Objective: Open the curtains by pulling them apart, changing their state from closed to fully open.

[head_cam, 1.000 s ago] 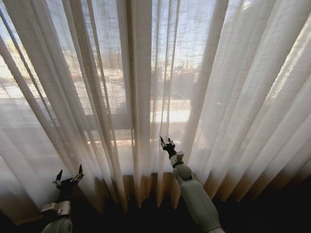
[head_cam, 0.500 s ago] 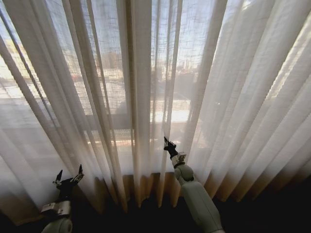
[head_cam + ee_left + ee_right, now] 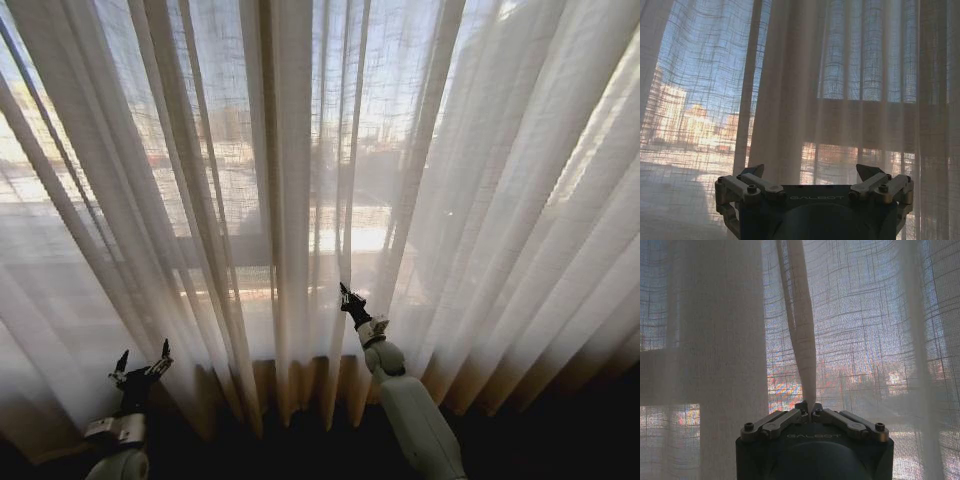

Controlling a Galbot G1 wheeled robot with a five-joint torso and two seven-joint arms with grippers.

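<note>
Because the curtains (image 3: 300, 180) hang as tall pleated panels across the whole window, their long axis runs vertically, and any opening pull must act sideways, across that axis. The sheer fabric spans the full width of the head view, with the folds still drawn together; judged from this, the task is at its beginning. Near the middle of the span, one narrow pleat (image 3: 802, 355) hangs straight down to the right pincer (image 3: 347, 298), which sits low at the centre, directly below that fold. In the right wrist view the right pincer (image 3: 810, 409) is clenched on the lower part of this pleat, the fabric pinched between its tips and rising straight away from it. The bulk of the right-hand panel lies to the robot's right of that grip point, so a pull toward that side would gather it.

The left pincer (image 3: 140, 366) stands low at the robot's left, released, its fingers spread and grasping nothing. The curtain fabric hangs just beyond it in the left wrist view, apart from the left pincer (image 3: 810, 172).
</note>
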